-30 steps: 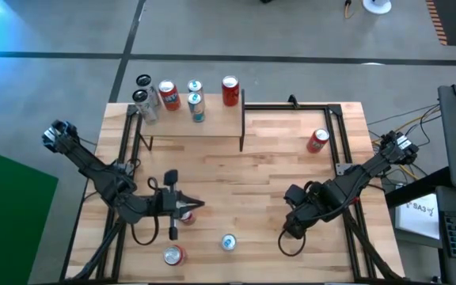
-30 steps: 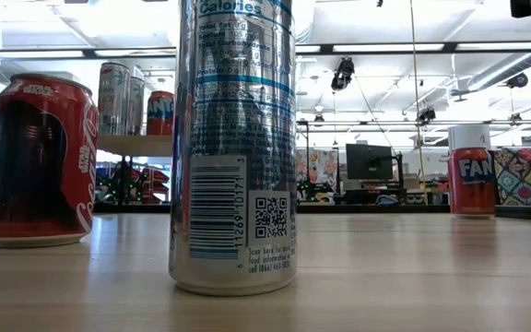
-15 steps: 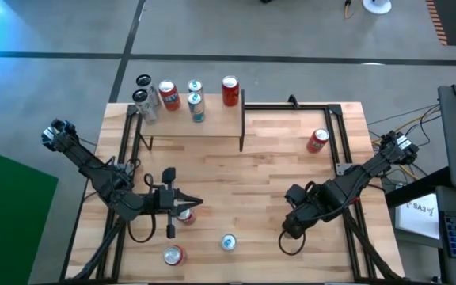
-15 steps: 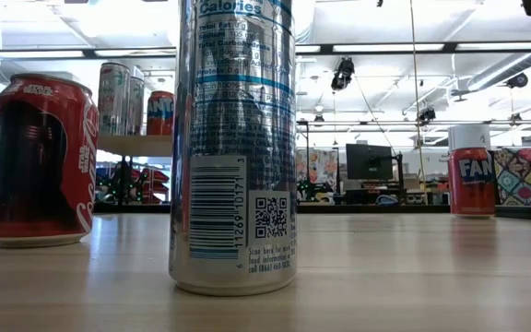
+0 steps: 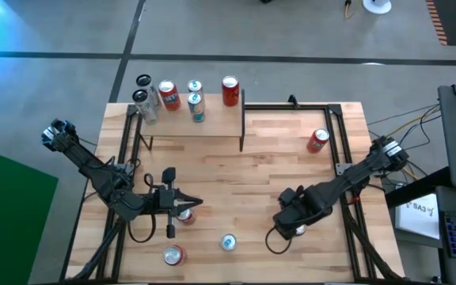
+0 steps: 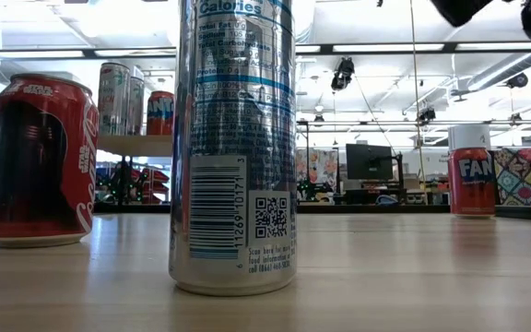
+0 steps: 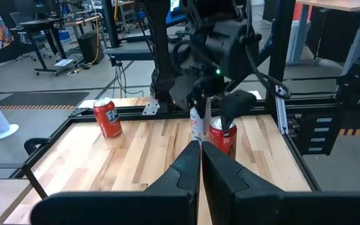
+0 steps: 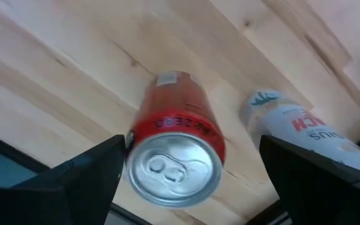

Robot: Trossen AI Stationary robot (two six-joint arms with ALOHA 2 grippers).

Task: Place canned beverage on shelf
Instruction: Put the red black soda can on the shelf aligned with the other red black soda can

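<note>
**High view.** The butcher-block worktop (image 5: 252, 170) stands on a grey concrete floor. The shelf (image 5: 212, 120) sits at its far left corner, with six cans (image 5: 167, 93) standing on it. A lone red can (image 5: 317, 140) stands on the worktop near the right edge. The left gripper (image 5: 188, 207) is raised high at the near left, jaws closed on nothing. Just beside it is a small red can (image 5: 185, 216), and nearer the front edge are a silver-topped can (image 5: 228, 242) and another red one (image 5: 172, 254). The right gripper (image 5: 290, 226) hangs over the near right part, and its arm covers whatever is beneath it.

**Low view.** A tall slim silver can (image 6: 233, 148) fills the middle. A cola can (image 6: 40, 161) stands to its left and an orange-soda can (image 6: 473, 171) stands far off. A lit workshop lies behind them.

**Left wrist view.** Beyond the closed fingers (image 7: 186, 169), the other arm hovers over a red zero can (image 7: 222, 134), which has a slim white can (image 7: 197, 122) just beside it.

**Right wrist view.** The jaws stand wide open on either side of the red zero can's (image 8: 175, 150) top, not touching it. The can stands on the worktop, well apart from the shelf.
</note>
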